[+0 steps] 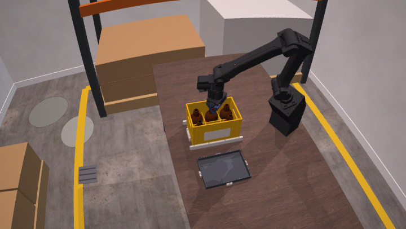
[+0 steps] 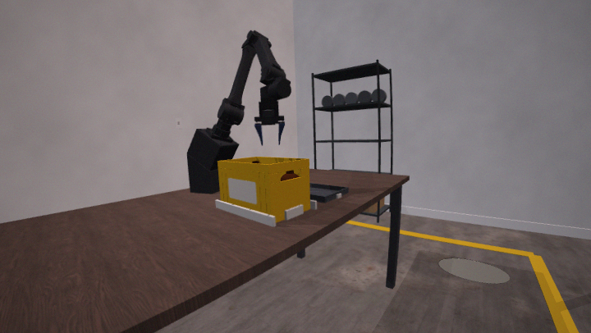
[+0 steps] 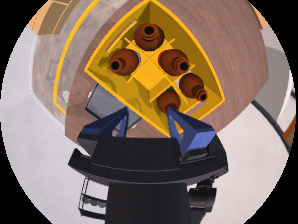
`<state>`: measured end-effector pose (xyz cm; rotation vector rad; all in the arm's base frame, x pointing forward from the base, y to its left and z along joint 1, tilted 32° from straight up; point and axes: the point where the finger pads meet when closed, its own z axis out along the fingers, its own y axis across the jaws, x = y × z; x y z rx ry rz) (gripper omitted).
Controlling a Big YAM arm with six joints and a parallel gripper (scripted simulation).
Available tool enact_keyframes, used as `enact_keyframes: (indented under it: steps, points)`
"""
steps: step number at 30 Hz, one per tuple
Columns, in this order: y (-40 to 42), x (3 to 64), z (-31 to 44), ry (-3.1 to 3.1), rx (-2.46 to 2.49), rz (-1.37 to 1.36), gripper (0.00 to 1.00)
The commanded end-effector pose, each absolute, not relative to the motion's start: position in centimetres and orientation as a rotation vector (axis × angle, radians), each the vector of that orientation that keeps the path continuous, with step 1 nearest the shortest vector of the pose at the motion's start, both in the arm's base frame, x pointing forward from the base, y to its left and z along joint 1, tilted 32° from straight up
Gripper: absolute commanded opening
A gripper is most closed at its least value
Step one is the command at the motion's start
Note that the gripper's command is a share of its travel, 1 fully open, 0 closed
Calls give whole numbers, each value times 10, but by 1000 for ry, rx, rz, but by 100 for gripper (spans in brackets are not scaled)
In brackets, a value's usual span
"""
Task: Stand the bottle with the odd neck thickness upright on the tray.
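Observation:
The yellow crate [image 1: 237, 129] [image 2: 285, 194] [image 3: 212, 91] holds five brown bottles. Its back row has a left bottle [image 1: 195, 115] [image 3: 149, 37], a middle bottle [image 1: 211, 116] [image 3: 172, 61] and a right bottle [image 1: 225, 113] [image 3: 191, 86]. Its front row has a left bottle [image 1: 199, 122] [image 3: 125, 62] and a right bottle [image 1: 230, 117] [image 3: 167, 101]; the front middle compartment is empty. Neck differences cannot be told. My gripper [image 1: 213, 110] [image 2: 270, 144] [image 3: 148, 109] is open and empty, above the crate. The dark tray [image 1: 213, 170] [image 2: 328, 191] [image 3: 102, 102] is empty.
White strips [image 1: 216, 142] [image 2: 244, 212] lie along the foot of the crate. Small white blocks [image 1: 229, 184] touch the tray's edges. The arm's base [image 1: 287, 113] [image 2: 207, 161] stands right of the crate in the top view. The crate walls and dividers stand around the bottles.

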<state>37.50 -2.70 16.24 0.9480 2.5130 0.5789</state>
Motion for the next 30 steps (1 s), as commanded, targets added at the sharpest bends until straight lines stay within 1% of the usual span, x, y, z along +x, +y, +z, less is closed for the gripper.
enact_keyframes:
  steps: [1, 30]
  points:
    - [-23, 379, 151, 2532, 956, 582, 61]
    - [-14, 393, 124, 2533, 954, 582, 61]
